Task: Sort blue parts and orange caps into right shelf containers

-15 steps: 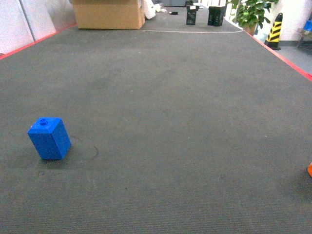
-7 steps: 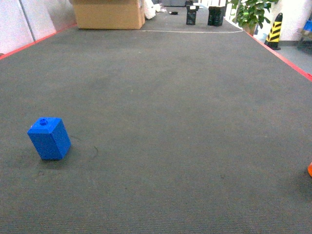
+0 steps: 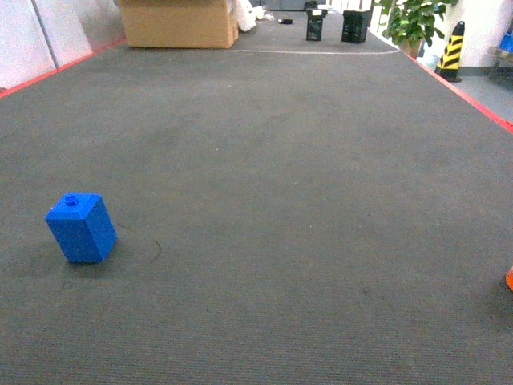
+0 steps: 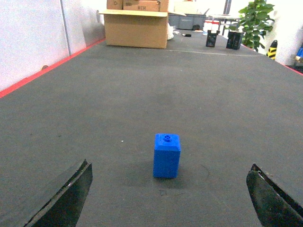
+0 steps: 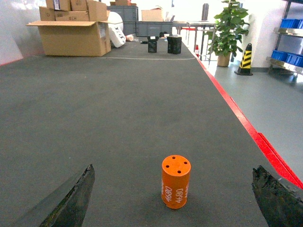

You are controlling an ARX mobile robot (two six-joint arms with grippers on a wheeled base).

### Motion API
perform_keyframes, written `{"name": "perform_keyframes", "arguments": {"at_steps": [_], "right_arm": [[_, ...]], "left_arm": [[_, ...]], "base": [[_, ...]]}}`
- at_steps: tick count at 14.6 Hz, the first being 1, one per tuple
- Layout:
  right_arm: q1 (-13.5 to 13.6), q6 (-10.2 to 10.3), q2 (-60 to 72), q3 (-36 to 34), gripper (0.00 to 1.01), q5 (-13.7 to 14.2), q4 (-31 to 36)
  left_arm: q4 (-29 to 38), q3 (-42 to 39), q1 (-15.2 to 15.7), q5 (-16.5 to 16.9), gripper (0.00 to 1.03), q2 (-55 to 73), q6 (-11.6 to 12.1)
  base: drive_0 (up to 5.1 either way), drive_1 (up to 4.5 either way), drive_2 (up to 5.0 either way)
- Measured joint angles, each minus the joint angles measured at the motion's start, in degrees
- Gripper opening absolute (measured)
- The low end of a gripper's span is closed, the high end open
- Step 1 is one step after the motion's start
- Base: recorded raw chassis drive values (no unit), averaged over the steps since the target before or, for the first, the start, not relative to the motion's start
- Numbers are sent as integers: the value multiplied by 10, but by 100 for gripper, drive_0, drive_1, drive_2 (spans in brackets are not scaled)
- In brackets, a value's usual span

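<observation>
A blue part [image 3: 81, 228] with a round stud on top stands upright on the dark mat at the left; in the left wrist view the blue part [image 4: 166, 155] is ahead of my open left gripper [image 4: 168, 198], centred between its spread fingers and clear of them. An orange cap [image 5: 175, 181], a cylinder marked 4680, stands upright ahead of my open right gripper [image 5: 173, 201], between its fingers without touching. Only a sliver of the orange cap [image 3: 510, 278] shows at the head view's right edge. Blue containers [image 5: 289, 22] sit on a steel shelf [image 5: 284, 64] far right.
The dark mat has a red edge [image 5: 246, 124] along its right side, with grey floor beyond. A cardboard box [image 3: 179, 22], two black items [image 3: 333, 25], a potted plant [image 3: 412, 22] and a striped cone [image 3: 451, 51] stand at the far end.
</observation>
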Motion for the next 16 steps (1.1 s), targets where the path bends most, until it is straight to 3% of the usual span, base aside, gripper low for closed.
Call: {"name": "perform_keyframes", "arguments": {"at_steps": [8,9,10,11,12,13,16], "right_arm": [[0,0,0,0,98,0,0],[16,0,13,12,98,46,-50],[27,4,84,26,98,108,-68],[-72,0,290,44,98,65,102],[-108,-12,555,111,98,2,285],[-100,-16,686,165,98,-14,335],[-83,-22,793,219,98,-11,342]], "left_arm": [[0,0,0,0,98,0,0],[0,0,0,0,98,0,0],[0,0,0,0,98,0,0],[0,0,0,0,98,0,0],[0,0,0,0,98,0,0],[0,0,0,0,98,0,0],[0,0,0,0,98,0,0]], "base": [[0,0,0],[0,0,0],[0,0,0],[0,0,0],[0,0,0],[0,0,0],[0,0,0]]}}
